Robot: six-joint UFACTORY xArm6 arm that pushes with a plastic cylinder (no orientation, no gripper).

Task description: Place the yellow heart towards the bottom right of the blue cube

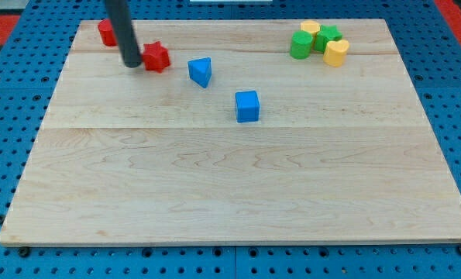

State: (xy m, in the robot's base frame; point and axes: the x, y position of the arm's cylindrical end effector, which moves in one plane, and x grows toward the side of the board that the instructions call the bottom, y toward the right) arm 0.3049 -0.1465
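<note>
your rod comes down from the view's top left, and my tip (131,63) rests on the table (238,194) just at the left of the red star-shaped block (157,56), close enough that it looks to be touching it, though you cannot be sure from this angle. there is no claw on this arm, only the straight dark rod, so you have nothing spread or pressed together to read.

behind the rod, near the table's top left corner, you can see a second red block (104,32), partly hidden by the rod, its shape unclear. to the right of the red star sits a blue triangular block (201,71), apart from it. lower and further right is the blue cube (247,106), standing alone, well apart from the tip.

your yellow heart (336,53) is far over at the view's top right, in a tight cluster. it is the rightmost and lowest piece there. just left of it are a green cylinder (301,44) and a green star-like block (327,36), and behind them another yellow block (310,29), whose shape you cannot make out well. the cluster's pieces look to be touching or nearly so.

the heart lies up and to the right of the blue cube, well apart from it.
</note>
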